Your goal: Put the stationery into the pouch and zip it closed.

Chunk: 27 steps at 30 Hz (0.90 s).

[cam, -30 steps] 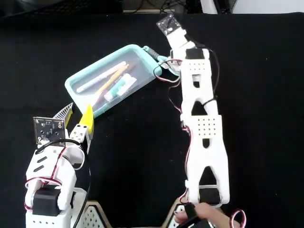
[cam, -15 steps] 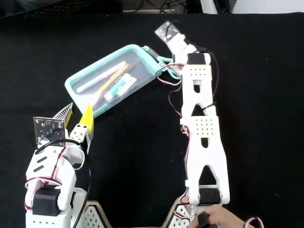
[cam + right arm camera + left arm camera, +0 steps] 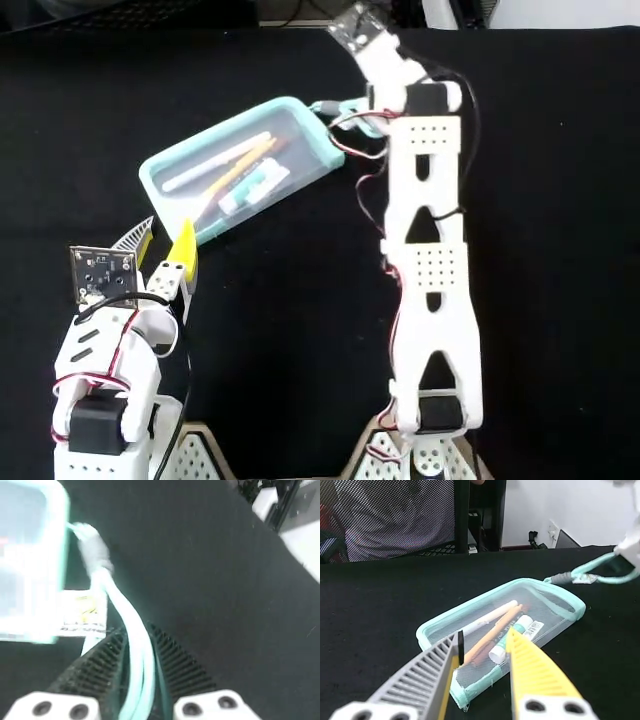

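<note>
From above: grips the teal loop [image 3: 345, 105] at the far corner of the pouch [image 3: 150, 175] with the right gripper [image 3: 362, 108], fingers pressed together on it, partly hidden under that arm's own wrist. Holds the left gripper [image 3: 160, 240] partly open and empty close by the pouch's near end; touching it or not, cannot tell. Shows the pouch lying slanted on the black table [image 3: 560, 300], with a white pen [image 3: 215, 163], an orange pencil [image 3: 238, 168] and a white-and-teal tube [image 3: 255, 187] side by side along its length under the see-through face. Cannot tell whether the zip is fully shut.

From the left wrist: looks out between the left gripper's [image 3: 485, 632] grey and yellow fingers, spread apart with nothing pinched. Beyond the tips, shows the mesh pouch [image 3: 427, 630] with the white pen [image 3: 490, 615], orange pencil [image 3: 492, 635] and tube [image 3: 512, 637] inside. At the far corner, leads from the grey zip pull [image 3: 562, 578] along the teal loop [image 3: 600, 572] to the frame edge.

From the right wrist: pinches the doubled teal loop [image 3: 120, 605] between the ribbed fingers of the right gripper [image 3: 135, 630], pressed tight on it. Follows the loop to the zip pull [image 3: 92, 550] at the pouch's corner [image 3: 30, 555], with a white label [image 3: 82, 612] beside it. Cuts off the rest of the pouch; contents too hard to make out here.
</note>
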Motion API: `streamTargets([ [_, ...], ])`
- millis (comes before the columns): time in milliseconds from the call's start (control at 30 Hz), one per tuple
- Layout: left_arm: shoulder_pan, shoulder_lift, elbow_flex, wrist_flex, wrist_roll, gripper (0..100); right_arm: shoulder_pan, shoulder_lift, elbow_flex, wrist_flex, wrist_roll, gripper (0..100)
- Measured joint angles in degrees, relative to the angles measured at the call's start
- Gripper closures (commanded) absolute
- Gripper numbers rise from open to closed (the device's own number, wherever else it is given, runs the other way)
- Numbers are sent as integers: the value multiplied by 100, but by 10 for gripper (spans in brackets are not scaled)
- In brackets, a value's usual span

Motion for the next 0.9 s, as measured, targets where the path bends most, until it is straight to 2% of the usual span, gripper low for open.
streamTargets([
  [167, 0, 0, 0, 0, 0, 834, -360, -703, 0, 501, -325, 987],
  [500, 0, 0, 299, -202, 0, 834, -1143, -1978, 0, 1310, -492, 987],
  [900, 0, 0, 334, -290, 53, 830, -2022, -3701, -44, 1503, -492, 987],
])
